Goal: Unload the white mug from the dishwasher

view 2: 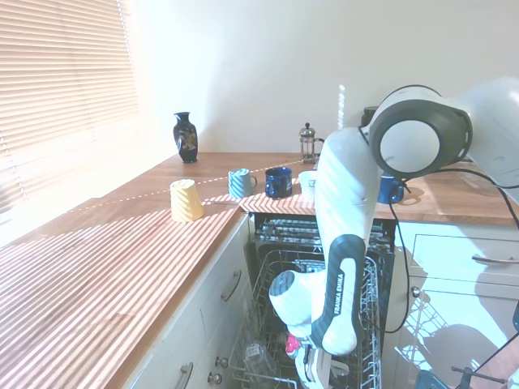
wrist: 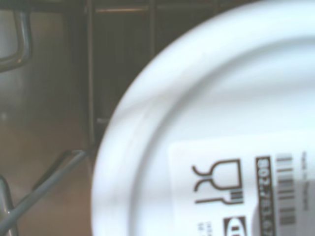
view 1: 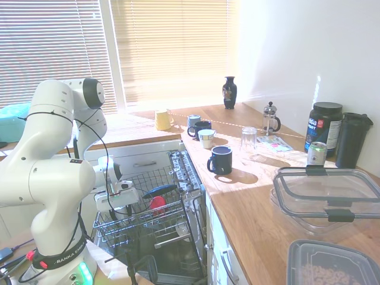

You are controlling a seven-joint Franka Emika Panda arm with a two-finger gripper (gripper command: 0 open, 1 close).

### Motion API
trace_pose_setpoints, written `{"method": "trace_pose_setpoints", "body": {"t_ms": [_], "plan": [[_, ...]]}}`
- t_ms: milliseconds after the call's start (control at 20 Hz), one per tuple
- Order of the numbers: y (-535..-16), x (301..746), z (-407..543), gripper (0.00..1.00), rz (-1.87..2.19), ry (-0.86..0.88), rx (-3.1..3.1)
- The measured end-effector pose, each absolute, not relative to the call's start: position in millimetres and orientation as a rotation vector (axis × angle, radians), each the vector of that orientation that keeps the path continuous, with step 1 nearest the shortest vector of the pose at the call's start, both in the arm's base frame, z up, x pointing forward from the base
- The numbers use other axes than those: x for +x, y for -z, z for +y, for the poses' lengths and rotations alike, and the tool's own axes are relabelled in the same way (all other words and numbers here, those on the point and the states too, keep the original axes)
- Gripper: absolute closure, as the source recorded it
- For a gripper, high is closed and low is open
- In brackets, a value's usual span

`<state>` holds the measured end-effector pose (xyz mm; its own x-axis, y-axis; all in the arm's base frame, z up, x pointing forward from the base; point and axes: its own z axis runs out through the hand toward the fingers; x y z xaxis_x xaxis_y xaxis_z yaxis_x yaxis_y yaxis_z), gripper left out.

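Note:
The white mug (wrist: 211, 132) fills most of the wrist view, upside down, its round base with a printed label very close to the camera. It sits in the grey wire rack (view 1: 155, 228) pulled out of the open dishwasher (view 1: 184, 178) under the counter. My gripper (view 1: 132, 199) hangs low over the rack's left side, reaching down among the wires; it also shows at the bottom edge of the second exterior view, gripper (view 2: 320, 371). Neither exterior view shows the mug itself, nor whether the gripper touches it.
A red item (view 1: 157, 205), a blue utensil (view 1: 159, 190) and a glass (view 1: 183, 228) lie in the rack. The wooden counter (view 1: 249, 196) carries a navy mug (view 1: 221, 159), cream cup (view 1: 206, 138), pale yellow mug (view 1: 162, 119), tumbler (view 1: 249, 141), French press (view 1: 271, 118), vase (view 1: 230, 92) and plastic containers (view 1: 326, 199).

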<state>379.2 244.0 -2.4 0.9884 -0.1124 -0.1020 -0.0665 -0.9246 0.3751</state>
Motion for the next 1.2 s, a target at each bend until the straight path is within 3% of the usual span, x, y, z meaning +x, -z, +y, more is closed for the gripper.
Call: {"method": "trace_pose_setpoints", "body": {"t_ms": [1200], "plan": [[-3,375,259,1.00,-0.158,0.164,2.770]]}}
